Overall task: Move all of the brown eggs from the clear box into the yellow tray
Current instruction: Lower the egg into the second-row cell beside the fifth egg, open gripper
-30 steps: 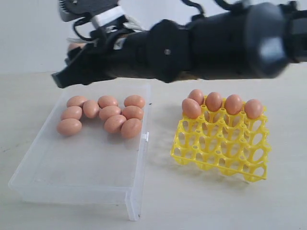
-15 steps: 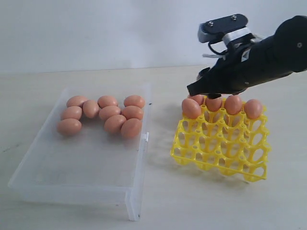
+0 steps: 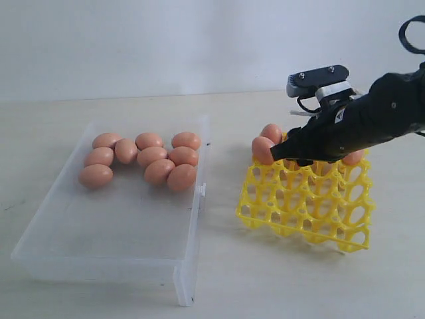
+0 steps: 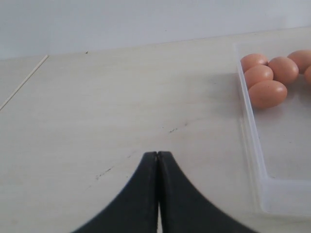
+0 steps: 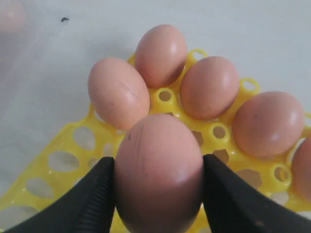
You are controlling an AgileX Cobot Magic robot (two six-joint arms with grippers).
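Right gripper [image 5: 159, 182], pinching brown egg [image 5: 159, 160], now lower, over yellow tray [image 3: 312, 214]; left gripper [image 4: 158, 194] pressed together

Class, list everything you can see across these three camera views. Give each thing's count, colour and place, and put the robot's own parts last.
table: one, pale, under everything
clear box: one, transparent, left in the exterior view
yellow tray: one, bright yellow, right of the clear box
brown eggs in box: ten, orange-brown, clustered at its far end
brown eggs in tray: five, orange-brown, in cups on its far side
held egg: one, orange-brown, above the tray
left gripper: one, black, shut, over bare table beside the box
right gripper: one, black, closed on the held egg
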